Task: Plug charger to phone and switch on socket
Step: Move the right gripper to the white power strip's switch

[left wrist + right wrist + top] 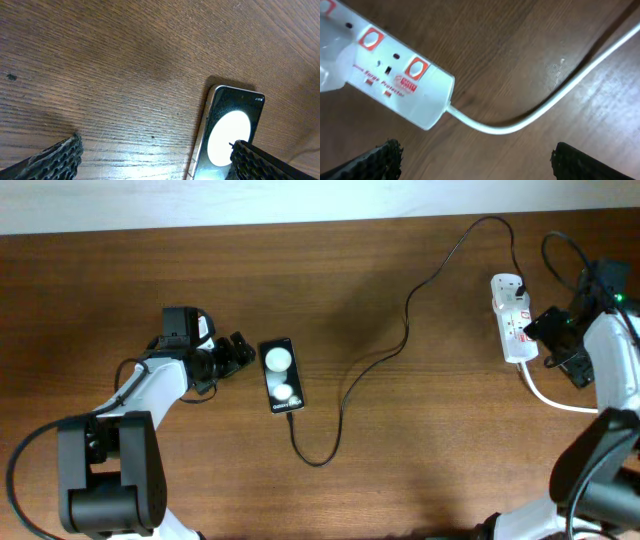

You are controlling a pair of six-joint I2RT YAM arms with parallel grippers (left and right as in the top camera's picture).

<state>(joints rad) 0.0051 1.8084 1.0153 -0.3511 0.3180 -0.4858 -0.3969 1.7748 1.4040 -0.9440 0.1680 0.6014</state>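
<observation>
I read the overhead view with 12 o'clock at its top edge. On the brown wood-grain counter [400, 480], my left end effector [240, 355] sits at the 9 o'clock side, low to the surface. Its jaws are spread wide and grip nothing. In the left wrist view both ribbed black fingertips [60, 157] sit at the bottom corners, with wood and part of the phone between them.

Just beside it, toward 3 o'clock, lies the small black rectangular phone [281, 376], flat, with two white round spots on its face. One far fingertip overlaps the phone's edge in the wrist view; I cannot tell whether it touches.

The charger [345, 390], a long thin black cable, meets the phone's 6 o'clock end. I cannot tell whether the tip is fully seated. From there the cable loops down, then climbs toward 1 o'clock, and its black plug [522, 283] sits in the 12 o'clock end of the socket [513, 320], a white elongated power strip with red marks.

My right end effector [540, 332] hovers just beside the socket's 3 o'clock side, jaws wide and holding nothing. A thick white cord [550, 395] leaves the socket's 6 o'clock end.
</observation>
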